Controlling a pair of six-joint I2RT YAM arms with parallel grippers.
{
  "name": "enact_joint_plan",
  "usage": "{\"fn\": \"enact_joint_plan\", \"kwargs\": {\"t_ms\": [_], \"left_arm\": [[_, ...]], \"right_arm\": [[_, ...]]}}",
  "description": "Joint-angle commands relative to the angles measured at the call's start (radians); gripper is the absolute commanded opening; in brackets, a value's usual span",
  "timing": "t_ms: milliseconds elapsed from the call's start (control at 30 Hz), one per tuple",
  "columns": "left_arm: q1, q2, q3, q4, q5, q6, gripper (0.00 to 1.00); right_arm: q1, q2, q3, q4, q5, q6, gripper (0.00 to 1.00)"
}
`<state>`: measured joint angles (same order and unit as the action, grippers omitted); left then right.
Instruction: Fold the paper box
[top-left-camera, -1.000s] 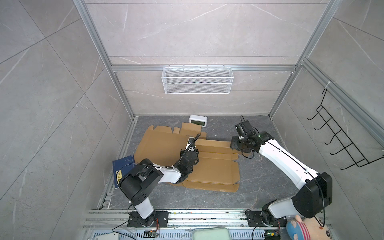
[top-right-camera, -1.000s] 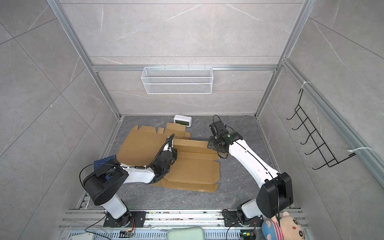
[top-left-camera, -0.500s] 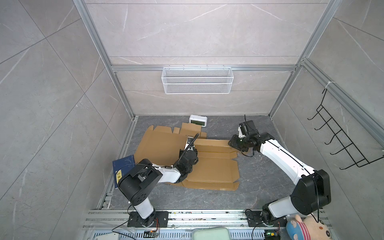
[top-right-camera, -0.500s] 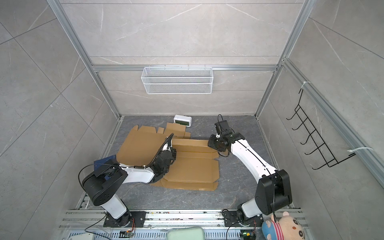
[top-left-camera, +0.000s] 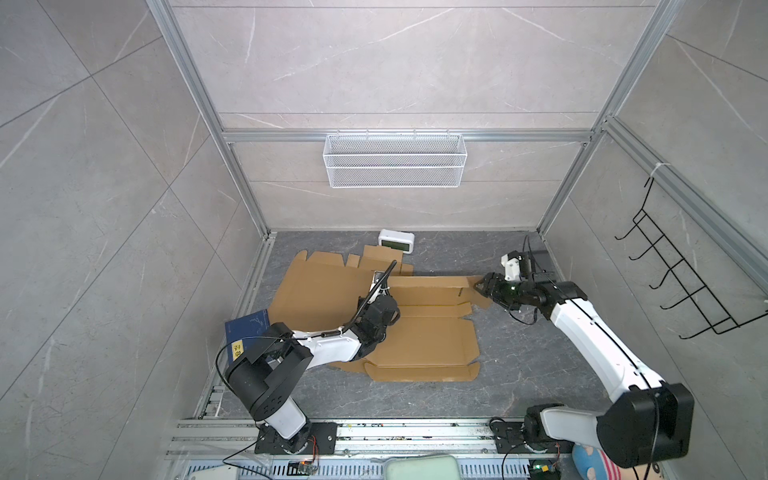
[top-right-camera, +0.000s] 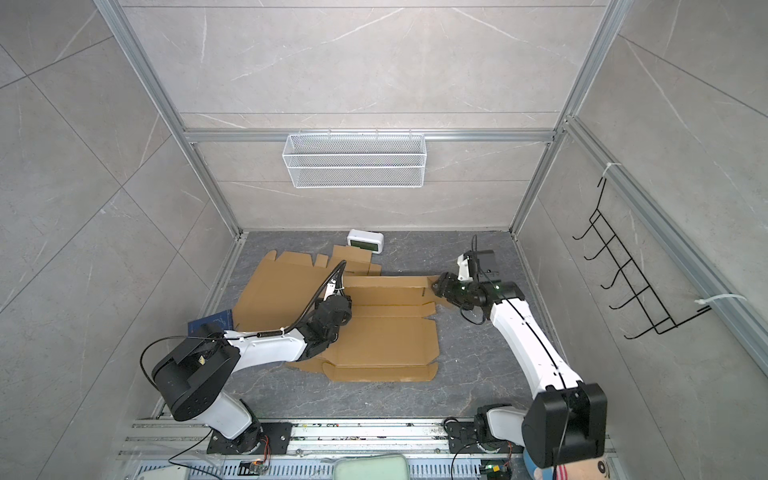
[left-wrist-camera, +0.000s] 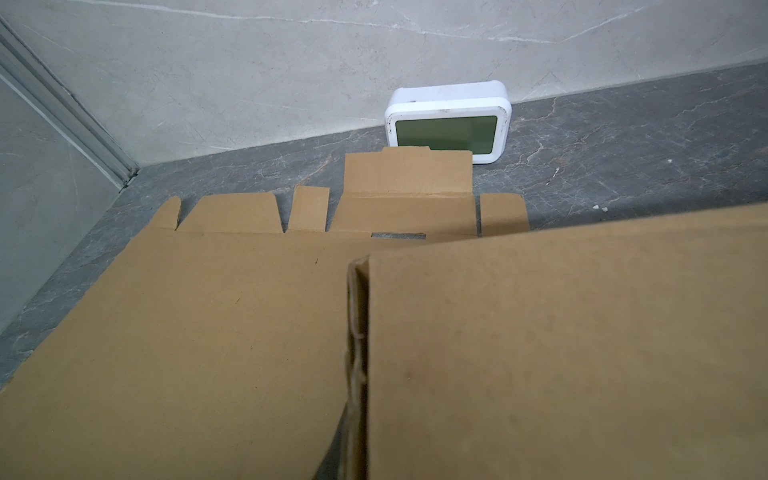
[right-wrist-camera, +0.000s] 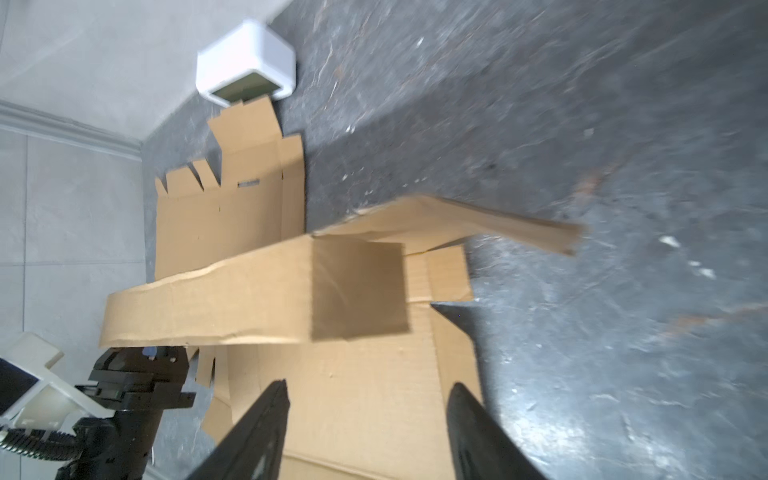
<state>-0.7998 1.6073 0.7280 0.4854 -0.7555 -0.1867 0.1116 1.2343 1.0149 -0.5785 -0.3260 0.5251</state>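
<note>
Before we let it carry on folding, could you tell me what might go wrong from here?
1. The right gripper is open near the raised back flap, gripping nothing; the flap may fall flat.
2. The box blank overlaps a spare cardboard sheet whose tab reaches the white clock; pushing could slide both and knock the clock.

No legible text or labels

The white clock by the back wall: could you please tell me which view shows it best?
The left wrist view: the white clock is large, sharp and facing the lens, a cardboard flap hiding only its lower edge. Both top views show the clock small; the right wrist view shows it blurred and oblique.
</note>
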Motion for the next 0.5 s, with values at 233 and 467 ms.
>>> {"fn": "enact_joint_plan", "kwargs": {"t_ms": [233, 467], "left_arm": [[0.019, 0.023, 0.135, -0.294, 0.023, 0.015, 0.00], [0.021, 0.028, 0.136, -0.287, 0.045, 0.023, 0.00]], "right_arm": [[0.006, -0.073, -0.339, 0.302, 0.087, 0.108, 0.41], [0.077, 0.054, -0.443, 0.607, 0.195, 0.160, 0.39]]}}
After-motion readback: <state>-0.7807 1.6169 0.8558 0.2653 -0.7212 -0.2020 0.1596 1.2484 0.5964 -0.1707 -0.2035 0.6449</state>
